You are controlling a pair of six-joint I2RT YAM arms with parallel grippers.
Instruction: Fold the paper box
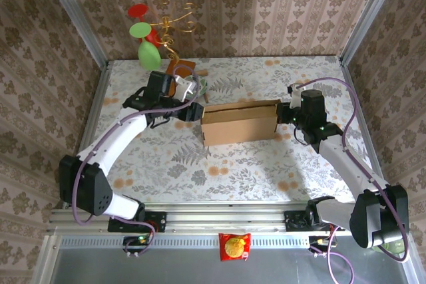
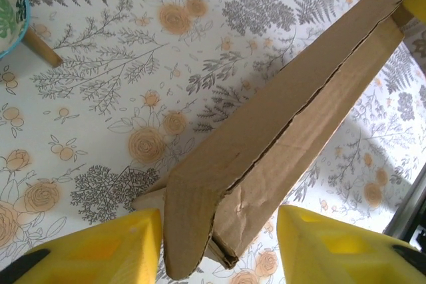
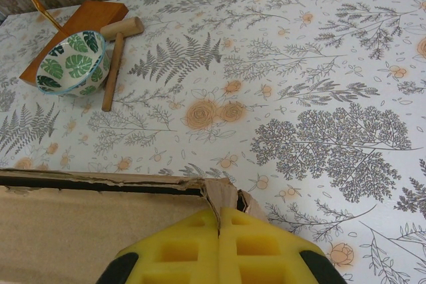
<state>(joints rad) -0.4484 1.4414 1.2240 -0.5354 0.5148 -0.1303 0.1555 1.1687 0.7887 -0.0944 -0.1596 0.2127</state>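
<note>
The paper box (image 1: 239,123) lies in the middle of the table (image 1: 166,164), between the two grippers. It is a long, narrow shape of plain brown cardboard with ragged corrugated edges. The left gripper (image 2: 218,221) has its yellow fingers (image 2: 113,247) apart, straddling the box's left end. One finger touches a folded flap and the other stands just beside the cardboard. The right gripper (image 3: 219,217) has its yellow pads pressed together on a thin, crumpled corner flap at the box's right end. The table wears a smooth cloth printed with grey ferns and orange roses, and beige patterned wallpaper lines the walls around it. Toward the far left are a gold wire stand (image 1: 174,14) with red and green goblets, a wooden board (image 3: 90,19), a leaf-patterned bowl (image 3: 72,63) and a small wooden mallet (image 3: 114,58).
</note>
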